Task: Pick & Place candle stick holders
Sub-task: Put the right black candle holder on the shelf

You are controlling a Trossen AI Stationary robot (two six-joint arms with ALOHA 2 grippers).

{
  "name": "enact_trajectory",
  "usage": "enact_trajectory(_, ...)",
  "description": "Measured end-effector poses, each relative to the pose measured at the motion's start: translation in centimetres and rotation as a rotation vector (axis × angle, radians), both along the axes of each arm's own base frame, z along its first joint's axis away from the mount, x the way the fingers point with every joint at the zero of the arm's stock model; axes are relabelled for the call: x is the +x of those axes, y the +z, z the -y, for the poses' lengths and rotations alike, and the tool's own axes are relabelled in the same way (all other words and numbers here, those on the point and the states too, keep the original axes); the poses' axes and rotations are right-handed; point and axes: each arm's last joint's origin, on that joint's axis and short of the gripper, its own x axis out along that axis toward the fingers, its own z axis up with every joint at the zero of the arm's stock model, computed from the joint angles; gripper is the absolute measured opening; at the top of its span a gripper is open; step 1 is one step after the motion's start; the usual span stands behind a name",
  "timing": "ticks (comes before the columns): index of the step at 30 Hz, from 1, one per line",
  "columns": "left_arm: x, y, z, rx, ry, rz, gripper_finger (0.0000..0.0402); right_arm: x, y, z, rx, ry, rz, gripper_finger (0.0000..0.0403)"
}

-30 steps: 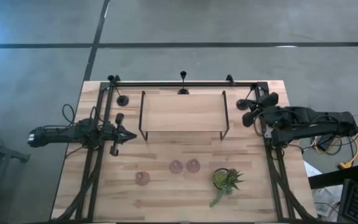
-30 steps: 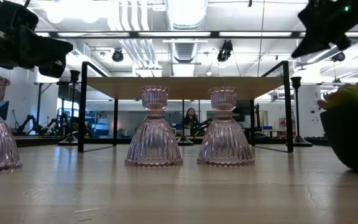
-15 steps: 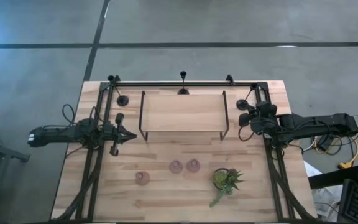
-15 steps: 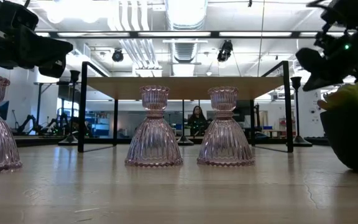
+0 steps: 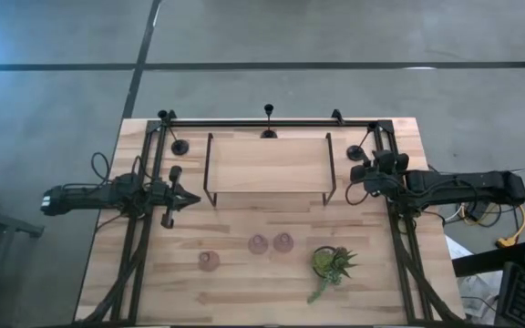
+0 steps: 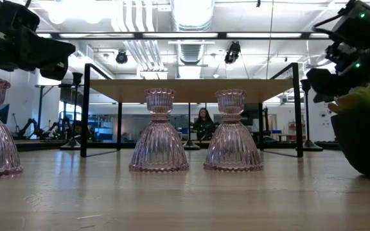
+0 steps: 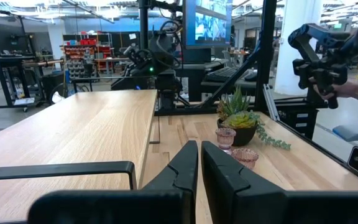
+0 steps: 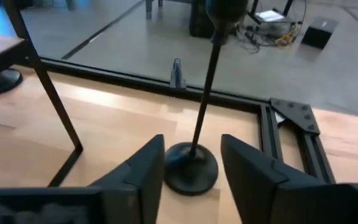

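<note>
Showing a wooden bench (image 5: 244, 292) from above, with a raised wooden shelf (image 5: 267, 164) on black legs standing across its far middle. The right pincer (image 5: 363, 169) hovers off the shelf's right end, near the far right corner; its two dark fingers (image 8: 143, 171) are spread apart and hold nothing. In the right wrist view a black candle stick holder (image 8: 196, 134) stands upright on its round disc base directly ahead of the gap between the fingers, close to them but not touched; from above this same stem (image 5: 357, 151) appears just beyond the pincer. Two further black stems stand along the far edge: one at the far left (image 5: 180, 147) beside the shelf's left leg, one at the far middle (image 5: 268, 123) behind the shelf. The left pincer (image 5: 190, 198) waits off the shelf's left end, above the bench, its fingers (image 7: 182, 168) pressed nearly together with only a narrow slit between them and nothing held. Three pink glass holders stand upright on the near half of the bench: one to the left (image 5: 209, 261), and two just beside each other near the middle (image 5: 257, 244) (image 5: 283, 242). A green spiky potted plant (image 5: 332, 264) sits to their right. In the low view a person (image 6: 203, 122) is visible in the room behind the bench.
</note>
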Motion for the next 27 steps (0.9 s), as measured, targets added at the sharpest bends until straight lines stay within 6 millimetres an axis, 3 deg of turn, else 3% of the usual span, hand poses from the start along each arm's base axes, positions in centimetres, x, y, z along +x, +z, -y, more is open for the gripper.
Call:
enact_trajectory(10,0.0,0.0,0.0,0.000,0.000,0.000,0.0026,0.7,-0.5,1.2,-0.074,-0.018,-0.012,0.0220)
enact_trajectory(27,0.0,0.0,0.0,0.000,0.000,0.000,0.0026,0.7,-0.2,3.8,-0.094,-0.051,0.016,0.0216)
